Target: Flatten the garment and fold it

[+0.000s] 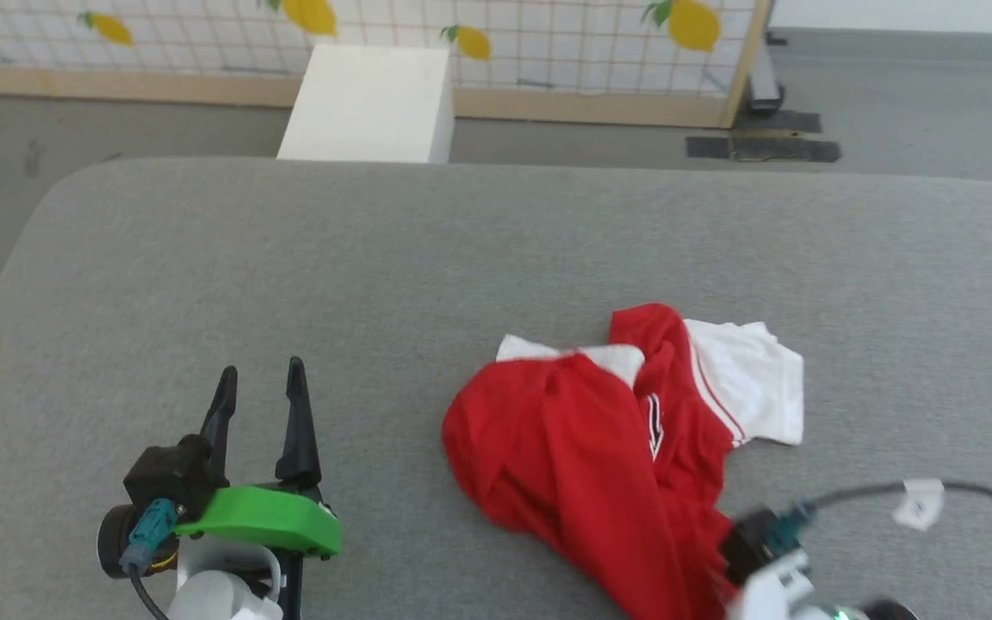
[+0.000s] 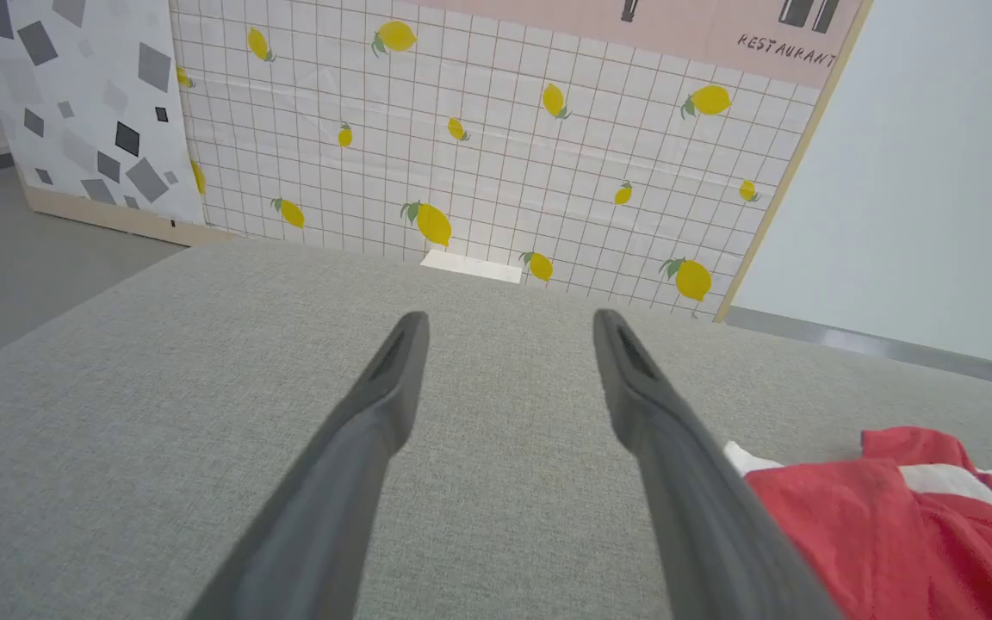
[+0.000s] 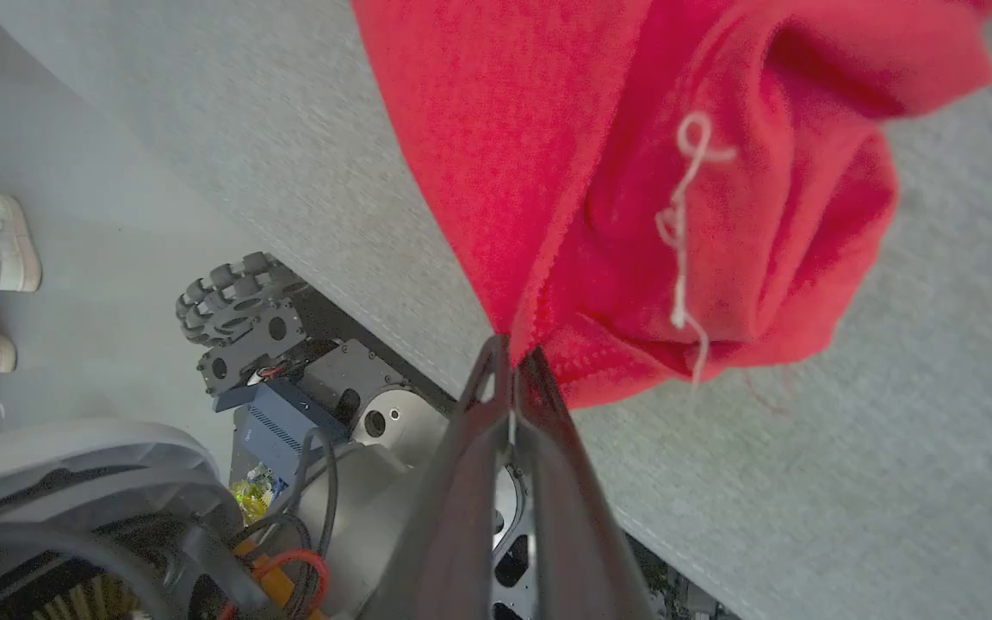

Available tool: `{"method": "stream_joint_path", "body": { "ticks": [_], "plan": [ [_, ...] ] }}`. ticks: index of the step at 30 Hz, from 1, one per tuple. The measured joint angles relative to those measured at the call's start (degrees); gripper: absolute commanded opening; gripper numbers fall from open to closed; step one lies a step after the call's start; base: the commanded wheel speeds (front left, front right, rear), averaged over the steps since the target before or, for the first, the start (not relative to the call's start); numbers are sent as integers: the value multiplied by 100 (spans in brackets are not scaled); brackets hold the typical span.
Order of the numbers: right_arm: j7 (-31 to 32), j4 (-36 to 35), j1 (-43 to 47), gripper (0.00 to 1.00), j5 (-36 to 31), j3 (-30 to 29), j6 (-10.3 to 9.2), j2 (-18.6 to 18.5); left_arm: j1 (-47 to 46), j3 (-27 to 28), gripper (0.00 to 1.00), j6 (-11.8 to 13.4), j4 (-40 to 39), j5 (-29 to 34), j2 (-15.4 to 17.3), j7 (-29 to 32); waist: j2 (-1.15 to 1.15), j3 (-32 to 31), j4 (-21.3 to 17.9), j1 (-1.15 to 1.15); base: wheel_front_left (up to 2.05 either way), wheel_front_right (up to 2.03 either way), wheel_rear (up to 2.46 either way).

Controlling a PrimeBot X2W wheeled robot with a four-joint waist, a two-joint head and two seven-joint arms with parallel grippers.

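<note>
My right gripper (image 3: 511,355), at the near edge of the grey fabric-covered table (image 1: 461,250), has its fingers pressed together, seemingly nipping the hem of the red jersey-style shirt with white sleeves (image 1: 582,448), which lies bunched right of centre. My left gripper (image 1: 259,383) is spread, well apart to its left. Beyond stands a white box (image 1: 367,103).

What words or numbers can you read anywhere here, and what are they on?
"RESTAURANT": printed in black on the pink wall panel above the lemon tiles.
The black-and-white print on the garment is crumpled into folds and unreadable.
</note>
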Motion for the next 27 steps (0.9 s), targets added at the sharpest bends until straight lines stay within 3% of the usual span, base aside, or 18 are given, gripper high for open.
{"method": "stream_joint_path", "body": {
  "ticks": [2,3,4,5,9,13,17,21,22,27],
  "plan": [
    [196,-125,414,0,-307,-353,0,33,3,-4,100,-23,19,4,-2,0,0,-58,-91,0,0,0,0],
    [200,-179,538,14,-448,-500,0,85,3,-11,100,-24,30,5,-2,0,0,-78,-125,0,0,0,0],
    [86,-263,663,62,-645,-709,0,192,3,-27,100,-48,46,5,-2,0,0,-103,-164,0,0,0,0],
    [-57,-333,735,100,-811,-914,0,326,4,-49,100,-71,65,5,-4,0,0,-127,-196,0,0,0,0],
    [-918,-641,893,100,-1063,-1590,0,984,5,-158,100,-93,137,3,-9,0,0,-217,-296,0,0,0,0],
    [-2074,-739,863,100,-1361,-2106,-1,1109,-35,-544,100,-168,267,-4,-9,0,0,-240,-387,0,0,0,0],
    [-2636,-579,770,100,-1437,-2162,0,1123,-386,-1265,100,-318,524,89,-13,264,0,-185,-436,0,0,0,0],
    [-2888,-388,605,100,-1344,-2100,0,1131,-1012,-2083,100,-466,769,119,-25,1056,0,-72,-469,0,0,0,0],
    [-2975,-296,495,100,-1279,-2015,0,1132,-1390,-2530,100,-477,929,78,-34,1783,0,18,-495,0,0,0,0],
    [-3230,-266,333,100,-1340,-1946,0,1135,-1905,-2965,100,-448,1279,-54,-36,3054,0,132,-572,0,0,0,0]
  ]
}}
